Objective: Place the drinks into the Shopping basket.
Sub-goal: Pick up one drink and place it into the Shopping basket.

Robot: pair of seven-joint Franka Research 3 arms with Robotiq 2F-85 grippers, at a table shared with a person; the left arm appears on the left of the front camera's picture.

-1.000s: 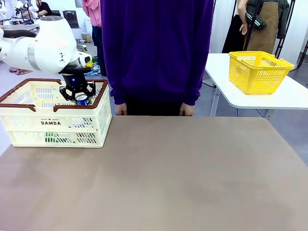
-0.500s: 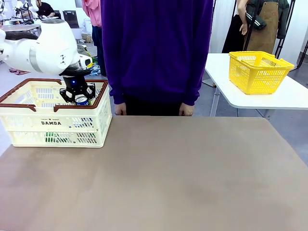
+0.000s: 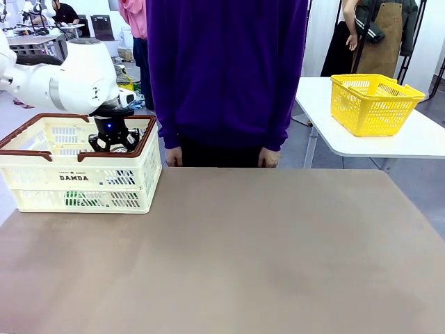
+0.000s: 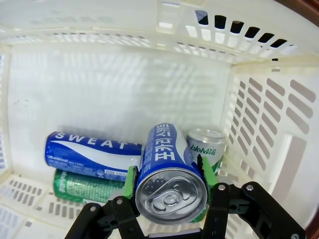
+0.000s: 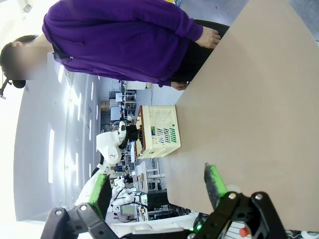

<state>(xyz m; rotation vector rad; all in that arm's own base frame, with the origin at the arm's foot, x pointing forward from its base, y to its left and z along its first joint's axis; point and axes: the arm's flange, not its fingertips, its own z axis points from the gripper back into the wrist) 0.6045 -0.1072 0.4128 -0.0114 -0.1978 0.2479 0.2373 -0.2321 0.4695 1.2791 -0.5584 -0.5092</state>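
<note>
**Blue can going down into the basket — release comes next**

Left gripper point(image 4: 167, 181) sits inside the Shopping basket point(image 3: 42, 177), green pads clamped on either side of a blue can point(image 4: 168, 174) with white Korean lettering. The can hangs upright in the grip, silver top and pull-tab facing the wrist camera.

Basket floor, left wrist view: a second blue can point(image 4: 92, 154) marked "SWEAT" lies on its side at 9 o'clock from the held can, and a green can point(image 4: 82, 183) lies at 8 o'clock, just beside it. A green-and-silver can point(image 4: 207, 147) lies on its side at 2 o'clock from the held can, near the slotted wall. Whether the held can touches any neighbour, cannot tell.

Front view: left arm point(image 3: 66, 80) reaches down over the basket at the table's 10 o'clock corner, gripper below the brown rim. A person in a purple top point(image 3: 226, 69) stands at 12 o'clock, hands at the far edge. No drinks seen on the tabletop point(image 3: 229, 257).

Right gripper point(image 5: 157, 191) hangs well off to the side, fingers spread apart, nothing between them.

Judgement: placing step, late in the task. Next move calls for a short lowering into the gap between the lying cans and the green-and-silver one, then letting go and lifting straight up. Risk: can tips onto the neighbours if dropped from height.
</note>
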